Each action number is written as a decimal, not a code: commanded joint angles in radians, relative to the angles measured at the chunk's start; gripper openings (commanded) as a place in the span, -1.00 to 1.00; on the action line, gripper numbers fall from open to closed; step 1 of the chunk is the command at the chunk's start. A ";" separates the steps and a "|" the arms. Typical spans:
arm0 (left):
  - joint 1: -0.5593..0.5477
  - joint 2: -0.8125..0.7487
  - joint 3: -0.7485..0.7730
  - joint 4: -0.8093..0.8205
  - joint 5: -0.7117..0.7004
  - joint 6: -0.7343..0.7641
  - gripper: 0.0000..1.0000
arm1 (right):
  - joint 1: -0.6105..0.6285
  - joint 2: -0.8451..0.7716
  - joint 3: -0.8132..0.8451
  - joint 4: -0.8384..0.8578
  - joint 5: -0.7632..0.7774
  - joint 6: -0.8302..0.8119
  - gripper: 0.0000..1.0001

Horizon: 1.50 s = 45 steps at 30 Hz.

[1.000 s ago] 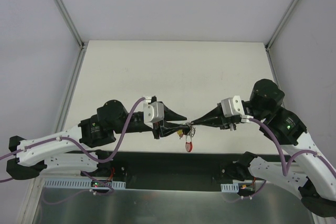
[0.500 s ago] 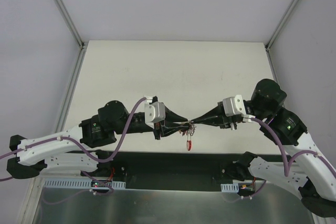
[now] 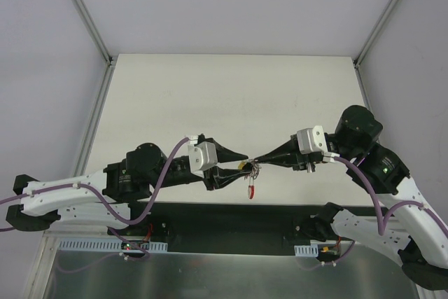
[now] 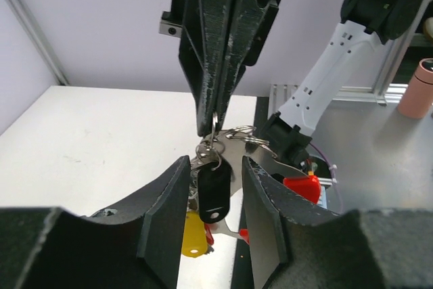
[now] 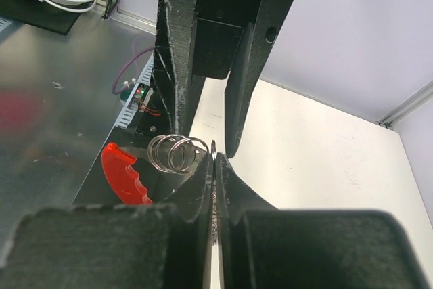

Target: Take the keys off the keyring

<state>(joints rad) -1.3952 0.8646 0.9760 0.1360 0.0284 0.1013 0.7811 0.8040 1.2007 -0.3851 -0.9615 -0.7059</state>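
The left arm (image 3: 66, 197) and right arm (image 3: 395, 225) had white shells between black joints, a purple cable (image 3: 162, 176) looping along each. The left claw (image 3: 242, 164) and right claw (image 3: 256, 161) were black, tapered, backed by white camera blocks (image 3: 203, 155).

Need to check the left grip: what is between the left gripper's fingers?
In the left gripper, between its open fingers, hangs a black tag, seemingly touching neither. A yellow key head shows below it; the fingers cover most of the key blades.
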 commanded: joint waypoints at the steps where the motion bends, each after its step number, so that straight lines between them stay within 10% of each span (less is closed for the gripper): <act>1: -0.010 -0.019 -0.008 0.057 -0.084 0.029 -0.28 | -0.003 -0.017 0.022 0.081 -0.011 0.009 -0.99; 18: -0.018 0.030 0.000 0.102 -0.058 0.005 -0.22 | -0.003 -0.015 0.023 0.086 -0.016 0.014 -0.99; 45: -0.019 -0.012 -0.033 0.106 -0.113 0.025 -1.00 | -0.005 -0.025 0.014 0.083 -0.036 0.008 -0.99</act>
<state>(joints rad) -1.4082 0.8749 0.9508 0.2100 -0.0376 0.1211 0.7799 0.7933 1.1999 -0.3775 -0.9482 -0.6952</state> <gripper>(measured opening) 0.009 0.013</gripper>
